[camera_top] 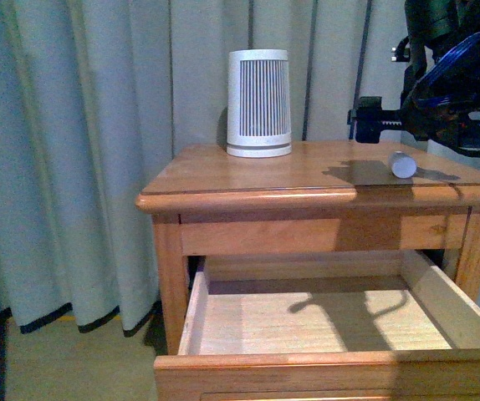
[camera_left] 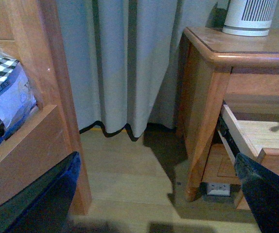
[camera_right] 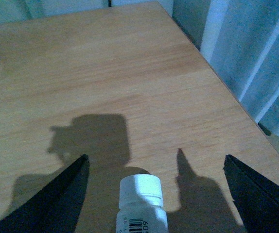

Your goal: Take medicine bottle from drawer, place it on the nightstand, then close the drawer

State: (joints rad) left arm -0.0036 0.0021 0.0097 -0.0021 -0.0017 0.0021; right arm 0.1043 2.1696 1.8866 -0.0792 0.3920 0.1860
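Nearest the robot's body, the drawer [camera_top: 307, 322] stands pulled out, its pale floor bare. Above it, on the nightstand [camera_top: 223, 180], the medicine bottle [camera_top: 402, 164] seems to lie on its side near the right edge of the tabletop. By that, the placing looks done and closing the drawer is what remains.

The right jaws are released and spread wide. In the right wrist view the bottle [camera_right: 142, 206] sits between the two fingers [camera_right: 57, 204], apart from both, so nothing is held. The left jaws, seen in the left wrist view, are likewise wide open and empty, held back in front of the nightstand, toward its left.

A bottle on its side may roll, so the right arm would do best to lift straight clear without brushing it. The drawer front should then be pushed squarely and gently, so that no jolt sends the bottle off the edge.

Further back stand a ribbed white canister [camera_top: 259, 102] and a pale curtain [camera_top: 73, 167].
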